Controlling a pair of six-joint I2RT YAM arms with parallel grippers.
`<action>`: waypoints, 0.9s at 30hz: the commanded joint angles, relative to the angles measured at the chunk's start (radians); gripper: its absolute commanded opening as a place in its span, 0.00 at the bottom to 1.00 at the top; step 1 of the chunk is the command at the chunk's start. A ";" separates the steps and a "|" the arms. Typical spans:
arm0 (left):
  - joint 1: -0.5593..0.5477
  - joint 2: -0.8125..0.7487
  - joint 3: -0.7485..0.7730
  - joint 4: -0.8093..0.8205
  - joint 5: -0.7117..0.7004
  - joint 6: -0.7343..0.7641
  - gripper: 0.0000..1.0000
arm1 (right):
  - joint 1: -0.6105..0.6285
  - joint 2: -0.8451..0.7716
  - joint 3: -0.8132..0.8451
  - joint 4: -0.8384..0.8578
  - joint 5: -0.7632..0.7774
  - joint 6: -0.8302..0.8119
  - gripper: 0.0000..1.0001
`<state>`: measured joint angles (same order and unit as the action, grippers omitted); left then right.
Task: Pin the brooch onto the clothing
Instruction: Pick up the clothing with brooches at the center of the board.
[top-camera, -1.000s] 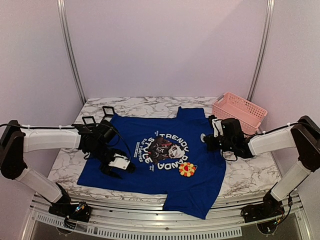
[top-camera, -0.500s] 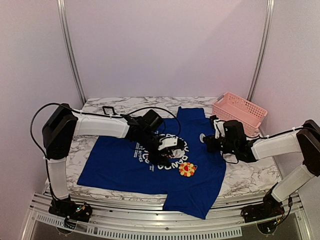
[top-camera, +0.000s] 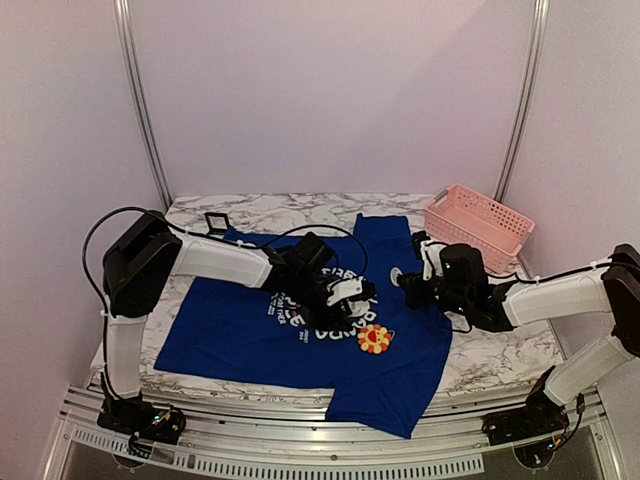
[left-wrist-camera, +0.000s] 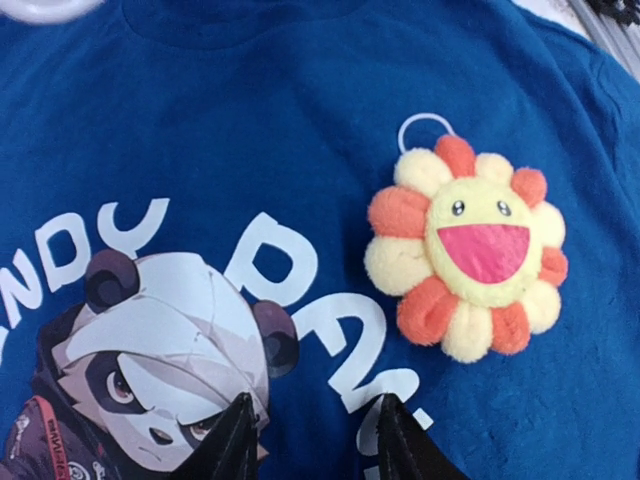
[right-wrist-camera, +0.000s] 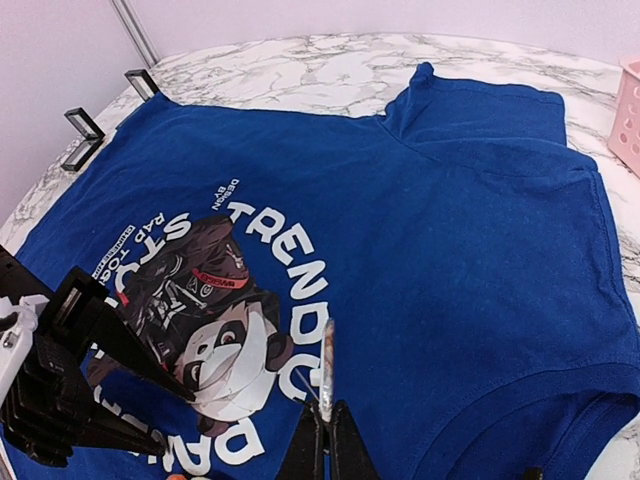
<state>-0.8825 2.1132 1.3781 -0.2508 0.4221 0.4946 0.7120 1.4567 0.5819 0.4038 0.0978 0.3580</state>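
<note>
Two grippers work over the clothing (top-camera: 230, 335), which is spread flat on the table (top-camera: 490, 360) with a sleeve hanging over the near edge. Nearest, a plush flower lies face-up on the shirt just beside the print's lettering. It looks loose, but the step in hand seems to be taking hold of the shirt cloth for the pinning. Just beyond the flower hovers the left gripper (left-wrist-camera: 315, 425), its fingers partly spread and empty over the panda print. Next it would need to close on the cloth where it is. Farther right, the right gripper (right-wrist-camera: 325, 445) is pressed together, pinching the brooch, seen edge-on as a pale sliver (right-wrist-camera: 326, 365).
</note>
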 joint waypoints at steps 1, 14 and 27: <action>0.002 -0.029 -0.120 0.105 -0.021 0.005 0.37 | 0.062 -0.020 0.013 -0.010 0.086 0.009 0.00; -0.042 -0.234 -0.232 0.143 0.007 -0.037 0.00 | 0.112 -0.077 -0.084 0.079 0.044 -0.027 0.00; 0.046 -0.195 -0.209 0.141 0.138 0.080 0.20 | 0.127 0.005 -0.096 0.255 -0.024 -0.283 0.00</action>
<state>-0.8448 1.8774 1.1500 -0.1421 0.5327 0.4984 0.8314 1.4097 0.4831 0.5930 0.1104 0.1741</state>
